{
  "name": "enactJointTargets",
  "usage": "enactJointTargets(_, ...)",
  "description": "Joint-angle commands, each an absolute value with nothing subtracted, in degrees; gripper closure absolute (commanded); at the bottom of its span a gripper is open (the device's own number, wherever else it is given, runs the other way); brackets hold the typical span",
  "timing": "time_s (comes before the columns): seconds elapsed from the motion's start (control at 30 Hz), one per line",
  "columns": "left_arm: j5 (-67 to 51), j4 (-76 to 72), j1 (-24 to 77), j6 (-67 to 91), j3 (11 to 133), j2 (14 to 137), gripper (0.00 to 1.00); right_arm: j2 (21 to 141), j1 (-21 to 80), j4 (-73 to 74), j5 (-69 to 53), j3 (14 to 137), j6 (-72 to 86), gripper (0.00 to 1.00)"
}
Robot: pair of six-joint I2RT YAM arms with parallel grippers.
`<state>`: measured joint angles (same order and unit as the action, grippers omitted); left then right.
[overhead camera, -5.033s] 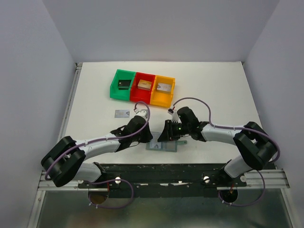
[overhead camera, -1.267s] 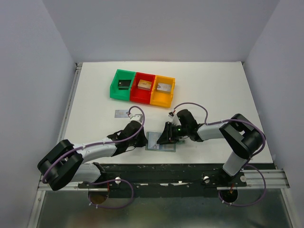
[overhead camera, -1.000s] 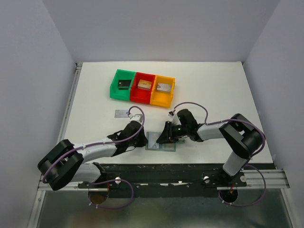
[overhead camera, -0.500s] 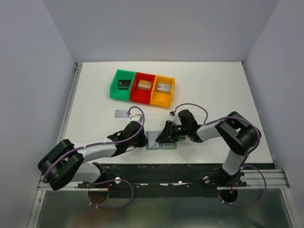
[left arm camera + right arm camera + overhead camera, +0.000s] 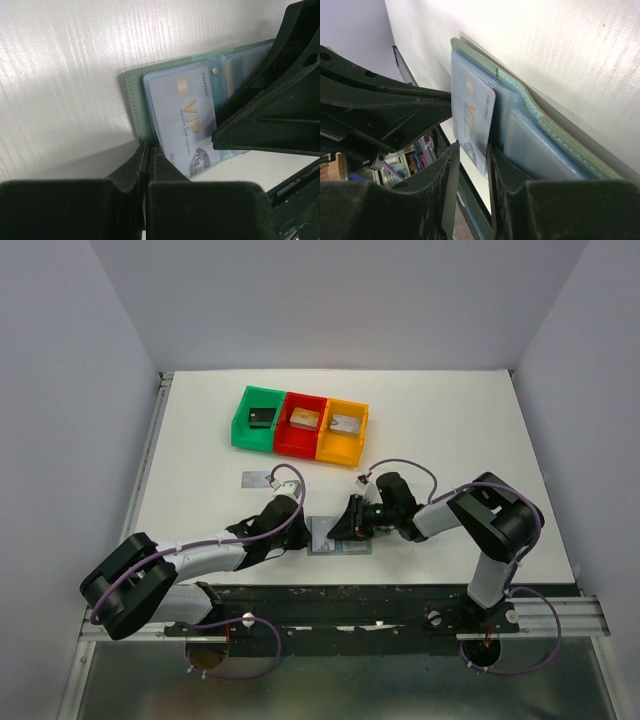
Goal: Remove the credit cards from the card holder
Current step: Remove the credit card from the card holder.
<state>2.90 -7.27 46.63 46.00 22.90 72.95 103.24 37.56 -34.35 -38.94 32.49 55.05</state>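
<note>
The card holder (image 5: 346, 544) lies open flat near the table's front edge, with a green cover (image 5: 134, 97) and pale blue pockets (image 5: 540, 152). A pale silvery credit card (image 5: 182, 112) printed "VIP" sticks partway out of a pocket. My left gripper (image 5: 146, 146) is shut, its tips pressed at the holder's left edge beside that card. My right gripper (image 5: 472, 149) comes in from the other side. Its jaws stand a little apart, with the end of the card (image 5: 472, 112) between them, close to one finger (image 5: 492, 160) and not clamped. Another silvery card (image 5: 257, 479) lies loose on the table.
Green (image 5: 258, 418), red (image 5: 303, 421) and orange (image 5: 344, 427) bins stand in a row at the back, each with a small block inside. The two grippers (image 5: 300, 530) (image 5: 352, 524) nearly meet over the holder. The table's front edge and rail run just in front of the holder.
My right gripper has turned a little over the holder and its jaws have narrowed slightly around the card's end. The left gripper has stayed shut and still.
</note>
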Motion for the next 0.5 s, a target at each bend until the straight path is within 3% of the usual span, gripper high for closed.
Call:
enactJointTargets(0.0,1.41,-6.33,47.28,46.49,21.62,75.67,0.98,106.08,37.88,-42.53,-41.57,31.38,56.86,0.64)
enactJointTargets(0.47,0.44,-7.29,47.64,46.05,22.59,77.61,0.99,107.67,37.88,-44.65,-44.3,32.61,57.57,0.64)
